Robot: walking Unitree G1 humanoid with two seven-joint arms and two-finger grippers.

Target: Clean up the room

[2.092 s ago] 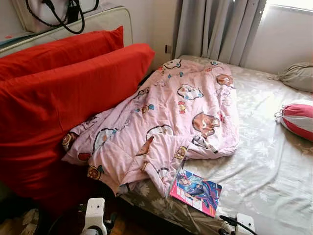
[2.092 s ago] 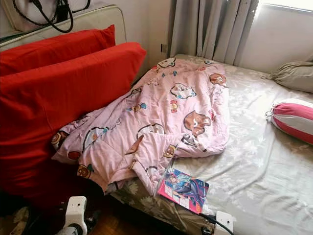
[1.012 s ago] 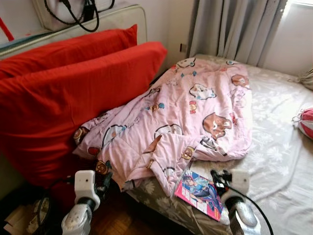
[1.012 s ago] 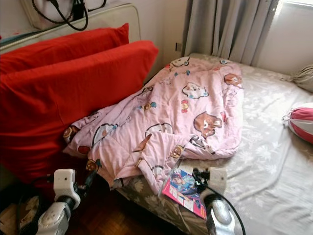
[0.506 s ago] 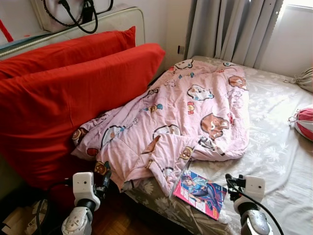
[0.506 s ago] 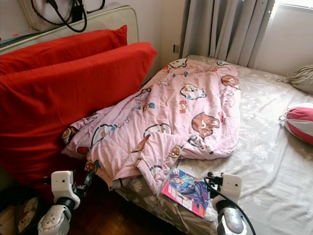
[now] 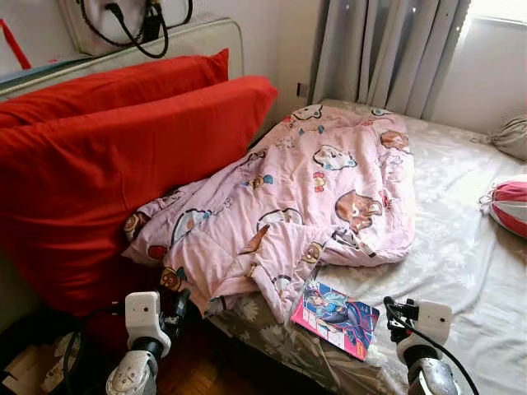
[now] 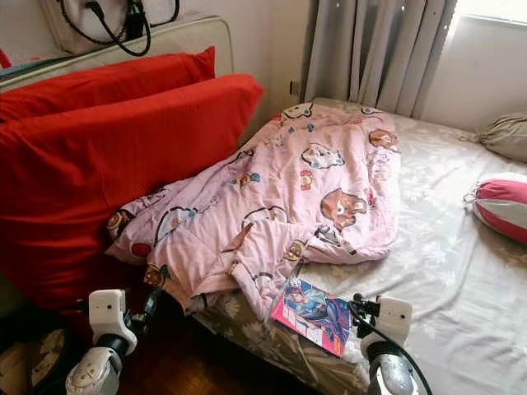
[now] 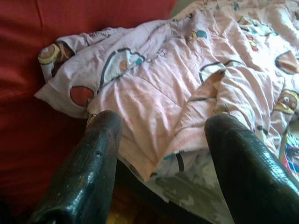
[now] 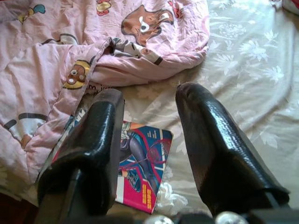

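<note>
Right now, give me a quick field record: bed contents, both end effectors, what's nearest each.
blanket: pink cartoon blanket, crumpled on the bed, corner hanging off the edge
magazine: magazine flat on the grey floral sheet, partly under the blanket's edge
pillows: two red pillows beside the bed
left end effector: open, facing the blanket's hanging corner
right end effector: open, above the magazine
other: striped cushion at far side

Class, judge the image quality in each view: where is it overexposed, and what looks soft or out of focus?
Left eye view: the window is blown out white; the pink quilt is sharp. Left wrist view: the left hand looms large and soft, the quilt washed pale. Right wrist view: the magazine is fairly crisp, the right hand blurred.
</note>
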